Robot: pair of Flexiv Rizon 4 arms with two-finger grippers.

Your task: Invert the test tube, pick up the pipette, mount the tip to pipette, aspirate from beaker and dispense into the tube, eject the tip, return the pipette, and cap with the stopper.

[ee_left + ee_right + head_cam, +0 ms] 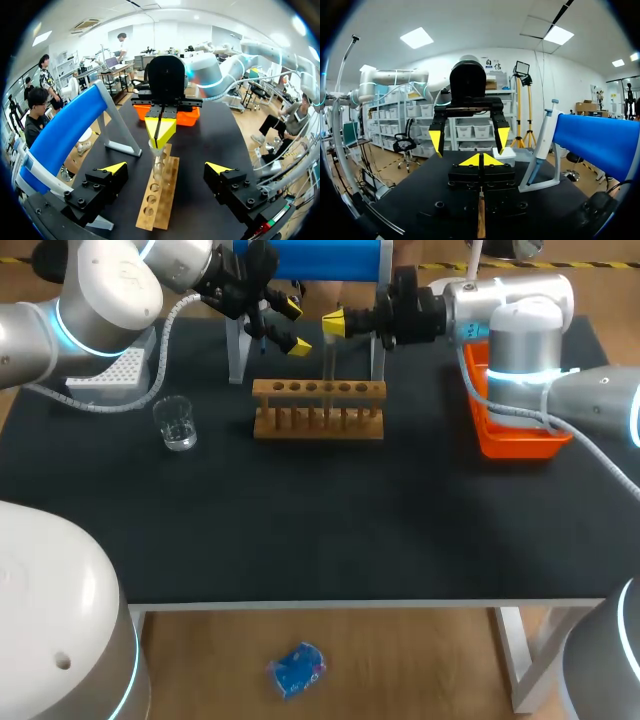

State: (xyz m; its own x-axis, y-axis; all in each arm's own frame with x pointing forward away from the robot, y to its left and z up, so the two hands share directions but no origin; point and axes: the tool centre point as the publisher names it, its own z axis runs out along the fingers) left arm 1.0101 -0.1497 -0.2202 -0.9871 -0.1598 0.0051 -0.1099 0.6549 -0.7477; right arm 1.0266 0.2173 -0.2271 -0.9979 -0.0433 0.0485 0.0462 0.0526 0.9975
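The test tube (328,362) is gripped upright by the closed right jaws over the wooden rack (318,410), near the surface's (300,530) far edge. The left jaws are held open just beside the tube. The beaker (176,424) is seen toward the left edge, the pipette (543,136) hung on the blue stand (310,258).
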